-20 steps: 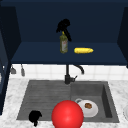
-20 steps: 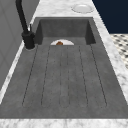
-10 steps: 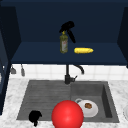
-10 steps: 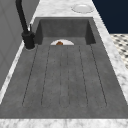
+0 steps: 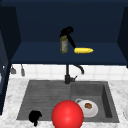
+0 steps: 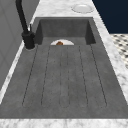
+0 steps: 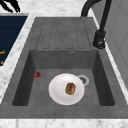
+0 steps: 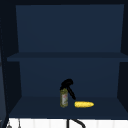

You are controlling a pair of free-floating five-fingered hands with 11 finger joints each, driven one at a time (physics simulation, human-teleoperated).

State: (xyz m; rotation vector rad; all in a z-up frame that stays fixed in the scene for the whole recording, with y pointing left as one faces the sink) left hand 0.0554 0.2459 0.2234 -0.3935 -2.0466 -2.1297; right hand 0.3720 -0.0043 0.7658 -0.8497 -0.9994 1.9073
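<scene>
The right hand (image 5: 67,31) sat atop the green bottle (image 5: 64,44) on the cabinet shelf (image 5: 37,53), fingers grasping its cap, beside a corn cob (image 5: 83,50). The left hand (image 5: 35,116) hung open near the sink (image 5: 45,95) front edge.

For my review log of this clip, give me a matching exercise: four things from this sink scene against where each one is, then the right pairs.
Things:
1. bottle
2. corn cob
3. plate
4. left hand

Places:
A. in the sink basin, a brown morsel on it
B. at the sink's front left edge
C. upright on the cabinet shelf, right hand on top
D. lying on the shelf, right of the bottle

Pairs: 1-C, 2-D, 3-A, 4-B
</scene>
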